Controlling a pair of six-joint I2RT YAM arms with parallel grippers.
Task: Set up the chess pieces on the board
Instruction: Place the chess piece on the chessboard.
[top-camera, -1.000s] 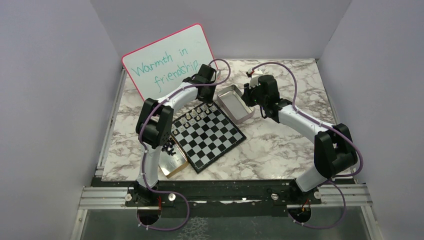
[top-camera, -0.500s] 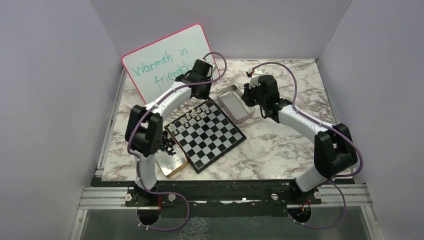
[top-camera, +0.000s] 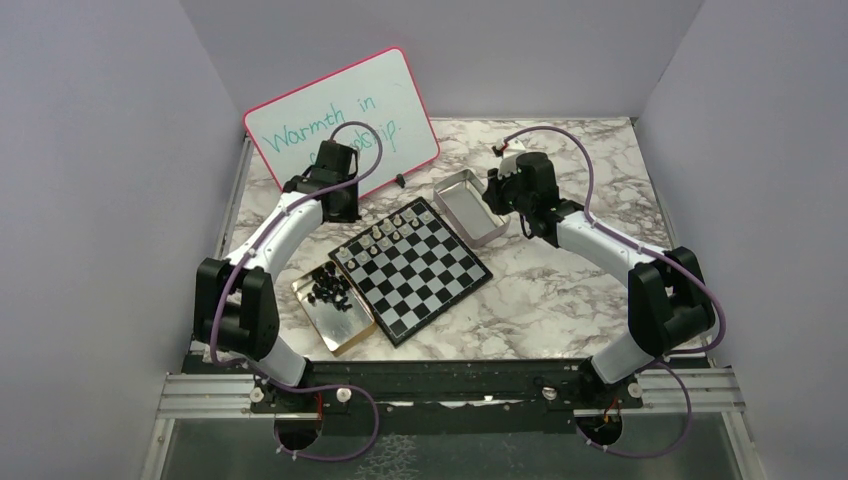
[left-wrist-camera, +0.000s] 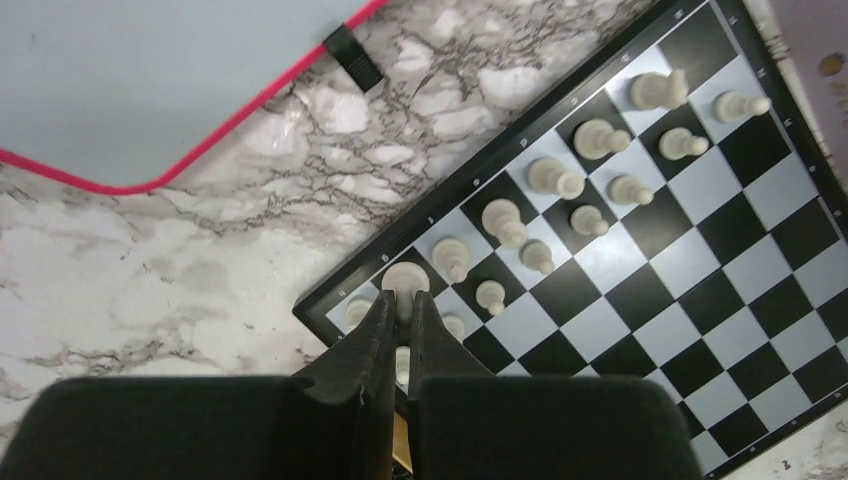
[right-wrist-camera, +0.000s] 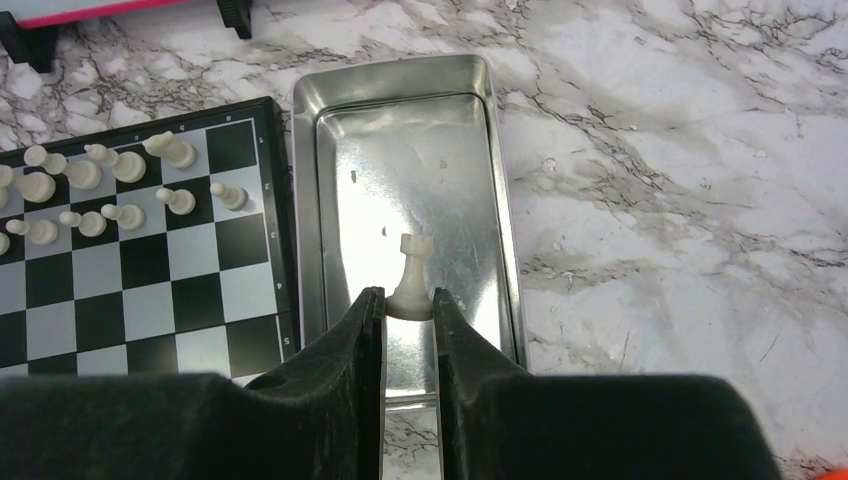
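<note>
Chess pieces (left-wrist-camera: 556, 178) in cream stand on the far rows of the board (left-wrist-camera: 700, 300); my left gripper (left-wrist-camera: 400, 320) has pulled back leftward, pinched shut on a cream piece — one more to be placed, I judge. My right gripper (right-wrist-camera: 408, 305) pinches a cream rook (right-wrist-camera: 412, 265) above the silver tin (right-wrist-camera: 400, 75).

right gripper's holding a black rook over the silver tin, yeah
Not black. The right gripper holds a cream-white rook over the silver tin, as the right wrist view shows.
</note>
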